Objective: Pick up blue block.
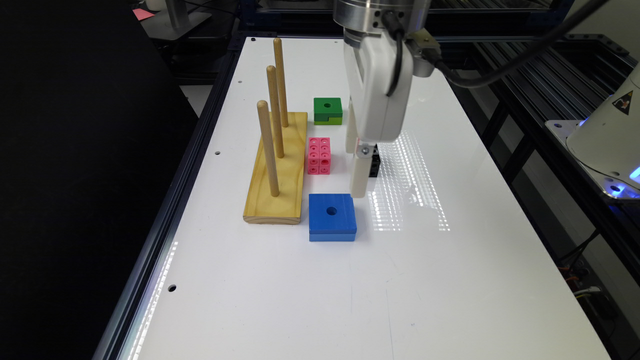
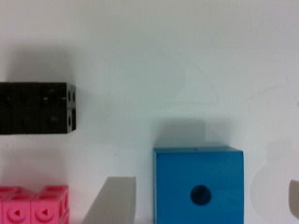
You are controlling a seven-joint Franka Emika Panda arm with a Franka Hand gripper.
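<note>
Because our white jaws (image 1: 356, 172) hang spread and empty over the white desk (image 1: 450, 280), straddling the flat square bright-blue block (image 2: 198, 184) with its centre hole, we judge them set to close on it.

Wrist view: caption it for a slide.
Open gripper straddling the blue block, with black cubes and pink cubes nearby.

pink cubes (image 1: 319, 155) near blue block (image 1: 332, 216), peg board (image 1: 278, 170) beside, elsewhere seemingly open

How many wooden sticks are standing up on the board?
3, in a row on the wooden base: the near peg, the middle peg and the far peg. None looks hidden.
</note>
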